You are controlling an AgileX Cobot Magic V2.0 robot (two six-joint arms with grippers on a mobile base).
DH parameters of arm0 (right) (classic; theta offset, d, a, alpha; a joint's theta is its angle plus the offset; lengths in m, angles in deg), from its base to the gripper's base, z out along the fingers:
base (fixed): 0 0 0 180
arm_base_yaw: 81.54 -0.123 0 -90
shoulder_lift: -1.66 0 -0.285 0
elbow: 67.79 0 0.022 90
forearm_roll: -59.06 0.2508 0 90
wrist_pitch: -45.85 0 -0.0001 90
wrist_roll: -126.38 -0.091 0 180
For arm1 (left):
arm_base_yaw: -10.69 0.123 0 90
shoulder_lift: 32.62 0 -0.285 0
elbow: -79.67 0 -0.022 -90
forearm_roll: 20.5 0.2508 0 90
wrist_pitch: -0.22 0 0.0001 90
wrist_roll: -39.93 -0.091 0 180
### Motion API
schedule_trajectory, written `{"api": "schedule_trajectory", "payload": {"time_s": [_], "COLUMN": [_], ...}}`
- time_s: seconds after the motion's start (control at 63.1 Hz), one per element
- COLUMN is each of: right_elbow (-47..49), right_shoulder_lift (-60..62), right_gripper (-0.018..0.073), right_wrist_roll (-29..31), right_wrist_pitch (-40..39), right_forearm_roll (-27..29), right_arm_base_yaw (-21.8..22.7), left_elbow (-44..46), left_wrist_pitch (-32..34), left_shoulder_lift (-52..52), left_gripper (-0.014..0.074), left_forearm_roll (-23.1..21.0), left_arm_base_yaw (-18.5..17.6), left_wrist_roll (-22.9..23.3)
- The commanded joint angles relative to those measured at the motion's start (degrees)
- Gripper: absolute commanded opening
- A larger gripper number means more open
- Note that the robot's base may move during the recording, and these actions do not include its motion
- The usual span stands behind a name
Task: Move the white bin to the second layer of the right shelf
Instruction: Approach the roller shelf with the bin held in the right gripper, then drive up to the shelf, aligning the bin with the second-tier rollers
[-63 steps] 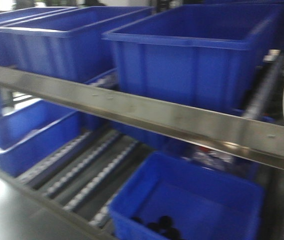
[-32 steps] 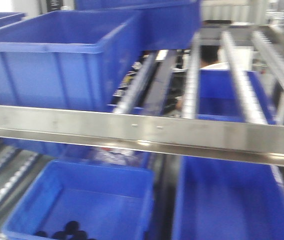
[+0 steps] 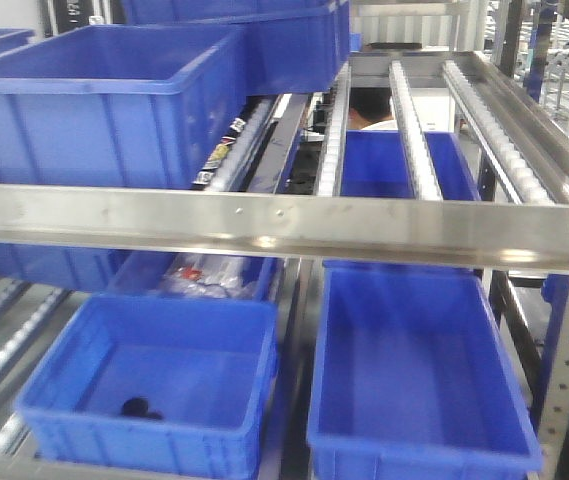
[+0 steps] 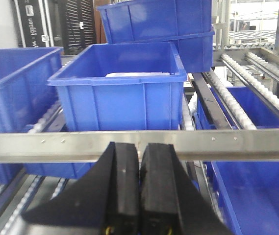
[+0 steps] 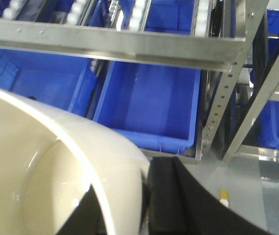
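**One white bin (image 5: 41, 161) held in front of the right shelf second layer (image 3: 411, 130)**

The right hand (image 5: 127, 186) is clamped on the bin's rim, with one finger inside the wall and one outside. The bin hangs in front of that level's riveted front beam (image 3: 284, 222) and shows at the right edge of the front view. The left hand (image 4: 139, 147) is clenched on nothing, its fingers pressed together. It faces the beam, and a blue crate (image 4: 119, 93) sits on the rollers just behind the beam.
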Motion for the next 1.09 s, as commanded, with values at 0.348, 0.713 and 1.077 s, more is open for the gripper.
{"api": "schedule_trajectory", "payload": {"time_s": [0.348,0.713,1.077], "right_elbow": [1.97,1.97,1.97], "right_shoulder_lift": [-0.24,-0.24,-0.24], "right_gripper": [0.0055,0.0055,0.0055], "right_wrist_roll": [-0.01,-0.01,-0.01], "right_wrist_pitch": [-5.24,-5.18,-5.18], "right_forearm_roll": [-0.01,-0.01,-0.01], "right_arm_base_yaw": [0.29,0.29,0.29], "left_elbow": [-1.90,-1.90,-1.90], "left_wrist_pitch": [4.91,4.91,4.91], "left_shoulder_lift": [0.76,0.76,0.76], "left_gripper": [0.0085,0.0085,0.0085], "left_forearm_roll": [-0.29,-0.29,-0.29], "left_arm_base_yaw": [-0.13,-0.13,-0.13], "left_wrist_roll": [0.43,0.43,0.43]}}
